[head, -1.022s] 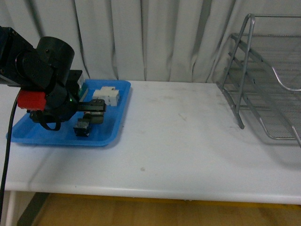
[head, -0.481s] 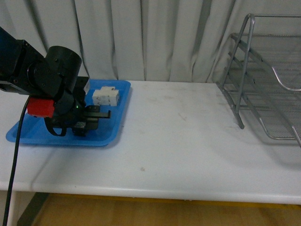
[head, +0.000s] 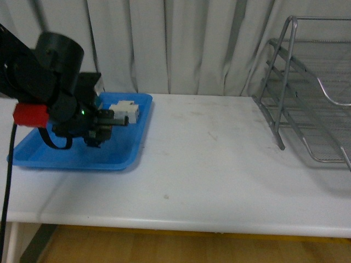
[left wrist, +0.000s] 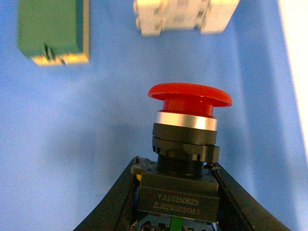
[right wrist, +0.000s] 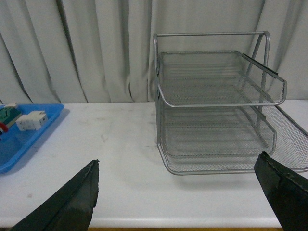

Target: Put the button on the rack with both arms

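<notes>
1 bulky black left arm point(head: 55, 76) with a red block reached over 1 flat blue plastic tray point(head: 66, 158) at the left end of a white table point(head: 219, 164). Its left gripper point(left wrist: 175, 166) was clamped on the dark body of 1 red-capped push-button switch point(left wrist: 185, 139), held over the tray near 1 green-topped block point(left wrist: 52, 31) and 1 white block point(left wrist: 185, 14). 1 silver 3-tier wire-mesh rack point(right wrist: 216, 96) stood well apart, at the table's right. The right gripper point(right wrist: 178, 161) had its 2 fingers spread wide, holding nothing.

free: table point(head: 208, 159) btw blue tray point(head: 60, 160) & rack point(head: 307, 93) | obst: white blk point(head: 125, 111), green blk point(left wrist: 52, 31) in tray
</notes>
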